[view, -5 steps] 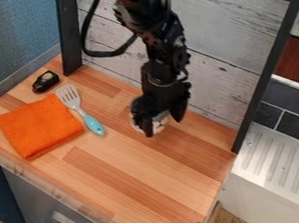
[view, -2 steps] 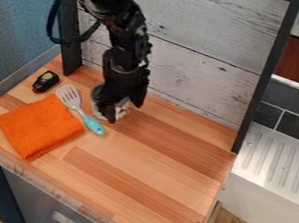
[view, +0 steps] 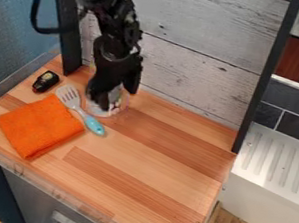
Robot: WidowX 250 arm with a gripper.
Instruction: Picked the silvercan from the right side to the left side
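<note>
Camera view — claw (view: 118, 101) grasping the silver can (view: 114, 107), as far as the dark fingers let me see. Can's down at the fingertips, at counter (view: 153, 169) level. Spatula (view: 77, 108) and orange cloth (view: 40, 126) — left of claw, nearer camera.

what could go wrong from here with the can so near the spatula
The can, in the gripper's grasp, is right beside the spatula, so a low move left might knock it. Beyond lies the folded orange towel; set down on its edge, the can could tip.
</note>
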